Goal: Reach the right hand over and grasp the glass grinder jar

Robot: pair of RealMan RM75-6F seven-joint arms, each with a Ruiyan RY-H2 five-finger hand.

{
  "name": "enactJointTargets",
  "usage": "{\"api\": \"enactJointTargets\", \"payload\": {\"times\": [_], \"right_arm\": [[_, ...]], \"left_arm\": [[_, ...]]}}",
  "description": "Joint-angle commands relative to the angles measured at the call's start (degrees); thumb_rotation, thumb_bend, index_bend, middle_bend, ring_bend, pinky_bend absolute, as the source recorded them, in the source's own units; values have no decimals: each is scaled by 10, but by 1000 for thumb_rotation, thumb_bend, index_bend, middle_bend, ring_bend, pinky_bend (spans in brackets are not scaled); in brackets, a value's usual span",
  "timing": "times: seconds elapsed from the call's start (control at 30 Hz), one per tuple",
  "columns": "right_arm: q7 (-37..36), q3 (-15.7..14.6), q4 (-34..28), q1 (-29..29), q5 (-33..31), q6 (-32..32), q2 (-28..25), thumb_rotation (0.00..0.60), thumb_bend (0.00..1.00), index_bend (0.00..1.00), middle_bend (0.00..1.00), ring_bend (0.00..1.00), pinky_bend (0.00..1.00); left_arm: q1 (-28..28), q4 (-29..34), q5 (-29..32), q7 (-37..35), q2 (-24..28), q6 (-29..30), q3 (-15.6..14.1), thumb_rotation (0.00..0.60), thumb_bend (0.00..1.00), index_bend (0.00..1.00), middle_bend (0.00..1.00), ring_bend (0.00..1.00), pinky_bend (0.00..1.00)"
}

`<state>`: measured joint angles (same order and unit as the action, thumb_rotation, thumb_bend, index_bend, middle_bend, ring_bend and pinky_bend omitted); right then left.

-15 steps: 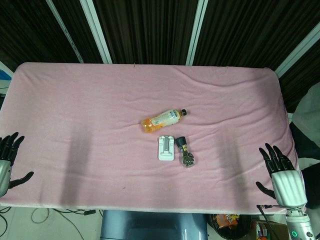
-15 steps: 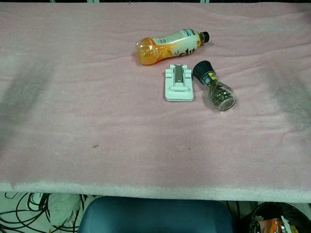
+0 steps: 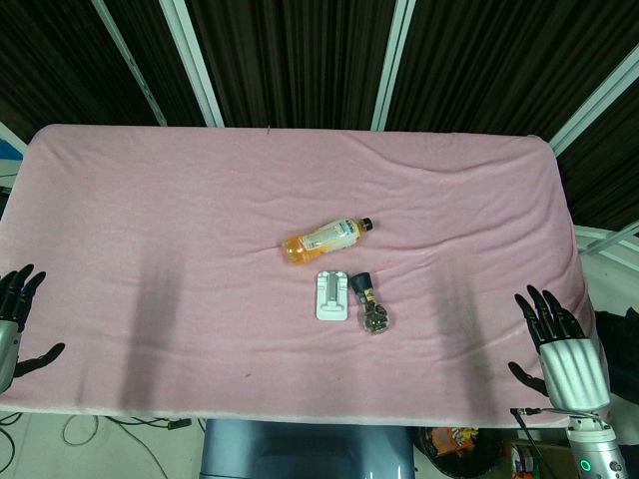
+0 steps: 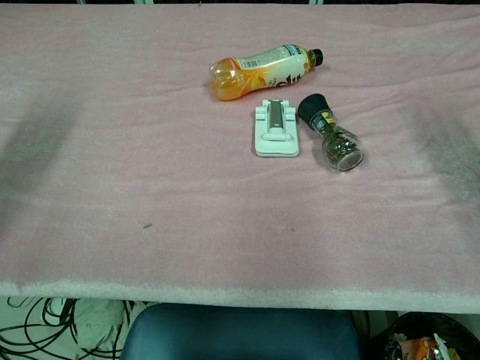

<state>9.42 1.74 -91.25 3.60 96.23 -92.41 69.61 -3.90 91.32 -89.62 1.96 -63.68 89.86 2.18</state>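
The glass grinder jar point(image 3: 368, 304) point(image 4: 333, 133) lies on its side near the middle of the pink table, black cap pointing away from me. My right hand point(image 3: 559, 344) hovers at the table's near right corner, fingers spread, holding nothing, far to the right of the jar. Over at the near left edge, my left hand point(image 3: 12, 319) is also spread and empty. The chest view shows neither hand.
An orange drink bottle point(image 3: 324, 239) point(image 4: 261, 70) lies on its side just behind the jar. A white plastic stand point(image 3: 331, 295) point(image 4: 276, 129) lies flat right beside the jar's left. The pink cloth point(image 3: 200, 220) covers the whole table.
Both hands have shifted only slightly at the table's near edge. The jar, bottle and stand lie as before.
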Motion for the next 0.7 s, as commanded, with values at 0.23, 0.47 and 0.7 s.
{"api": "enactJointTargets", "payload": {"times": [0.23, 0.47, 0.7], "right_arm": [[15, 6, -82, 15, -11, 32, -1, 600, 65, 0, 0, 5, 228], [39, 35, -202, 59, -95, 120, 28, 600, 47, 0, 12, 14, 228], [109, 86, -239, 120, -203, 181, 115, 600, 45, 0, 72, 36, 228]], "left_arm": [[0, 1, 3, -4, 1, -1, 2, 600, 0, 0, 0, 0, 0], [-1, 4, 11, -9, 2, -8, 3, 600, 0, 0, 0, 0, 0], [-3, 10, 20, -16, 7, -17, 4, 600, 0, 0, 0, 0, 0]]}}
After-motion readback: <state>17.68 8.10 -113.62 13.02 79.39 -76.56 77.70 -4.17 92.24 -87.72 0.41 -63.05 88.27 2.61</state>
